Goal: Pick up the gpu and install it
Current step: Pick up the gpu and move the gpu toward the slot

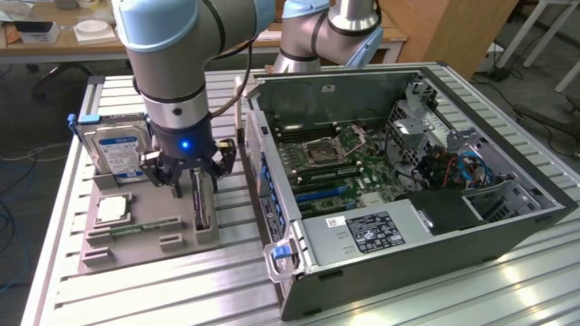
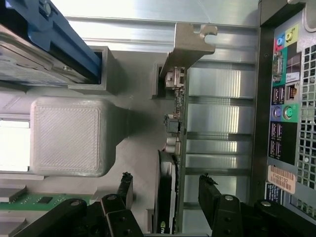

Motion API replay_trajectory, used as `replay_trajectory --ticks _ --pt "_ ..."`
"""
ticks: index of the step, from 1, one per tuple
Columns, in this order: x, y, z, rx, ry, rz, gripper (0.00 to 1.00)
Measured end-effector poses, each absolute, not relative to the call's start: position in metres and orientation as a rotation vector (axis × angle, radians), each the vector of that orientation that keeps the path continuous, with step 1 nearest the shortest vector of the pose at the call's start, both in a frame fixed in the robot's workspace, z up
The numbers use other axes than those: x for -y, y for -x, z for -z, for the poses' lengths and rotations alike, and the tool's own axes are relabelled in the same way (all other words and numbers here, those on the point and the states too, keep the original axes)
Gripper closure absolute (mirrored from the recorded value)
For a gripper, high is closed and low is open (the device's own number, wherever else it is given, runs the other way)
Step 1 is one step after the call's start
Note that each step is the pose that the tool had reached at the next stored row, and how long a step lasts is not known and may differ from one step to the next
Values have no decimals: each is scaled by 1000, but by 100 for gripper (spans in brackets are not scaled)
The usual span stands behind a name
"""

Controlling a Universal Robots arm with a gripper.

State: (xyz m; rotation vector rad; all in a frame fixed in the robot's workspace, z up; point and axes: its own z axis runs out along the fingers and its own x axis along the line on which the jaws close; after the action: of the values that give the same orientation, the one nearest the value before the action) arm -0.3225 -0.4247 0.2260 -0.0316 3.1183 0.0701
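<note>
Gripper (image 2: 167, 180) fingers (image 2: 211, 197) are hanging released and spread wide, straddling the gpu (image 2: 166, 202) with open gaps on both sides and gripping nothing. Left of centre in the exterior view, the card is standing on its long edge in a slot of the grey holder tray (image 1: 136, 241), close to the tray's edge. A narrow strip of slatted table (image 1: 163, 292) is separating that edge from the computer case (image 1: 408, 265). Further left, the hard drive (image 1: 118, 146) is standing upright, well clear.
</note>
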Motion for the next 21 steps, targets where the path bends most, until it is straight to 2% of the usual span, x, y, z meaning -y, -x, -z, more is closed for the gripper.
replay_trajectory --ticks 21 --pt "425 323 -223 -3118 4 -70 36"
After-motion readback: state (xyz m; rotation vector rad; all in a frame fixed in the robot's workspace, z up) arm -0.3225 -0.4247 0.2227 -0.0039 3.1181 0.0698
